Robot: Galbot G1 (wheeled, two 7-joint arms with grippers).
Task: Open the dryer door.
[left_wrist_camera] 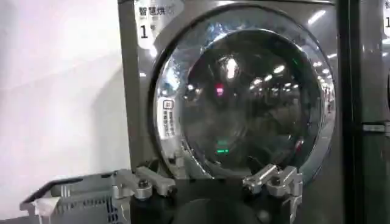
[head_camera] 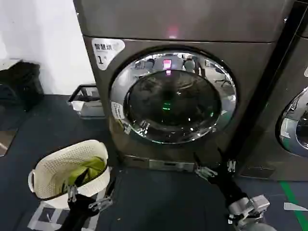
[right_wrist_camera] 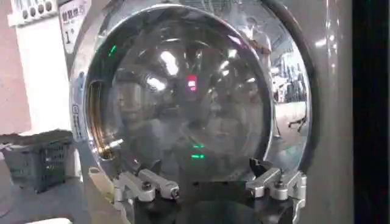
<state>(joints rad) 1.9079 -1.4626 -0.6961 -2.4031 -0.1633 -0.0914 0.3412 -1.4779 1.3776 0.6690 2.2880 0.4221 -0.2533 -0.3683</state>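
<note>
The dryer (head_camera: pixel 192 24) is a dark grey-brown front loader with a white "1" sticker (head_camera: pixel 107 50) and a pink light (head_camera: pixel 172 33). The dryer door (head_camera: pixel 173 98) has a wide chrome rim around dark glass and lies flat against the front. The dryer door (left_wrist_camera: pixel 244 91) faces my left wrist view, and the dryer door (right_wrist_camera: pixel 183 91) faces my right. My left gripper (head_camera: pixel 87 198) hangs low beside the basket, open and holding nothing, well short of the door. My right gripper (head_camera: pixel 217 168) sits below the door's lower right rim, also open. Left gripper (left_wrist_camera: pixel 208 182) and right gripper (right_wrist_camera: pixel 212 190) both show spread fingers.
A white laundry basket (head_camera: pixel 57 166) holding something green stands on the dark floor at front left. A grey crate (head_camera: pixel 89 101) sits against the white wall left of the dryer. A neighbouring machine (head_camera: pixel 293 120) with its own chrome door stands close on the right.
</note>
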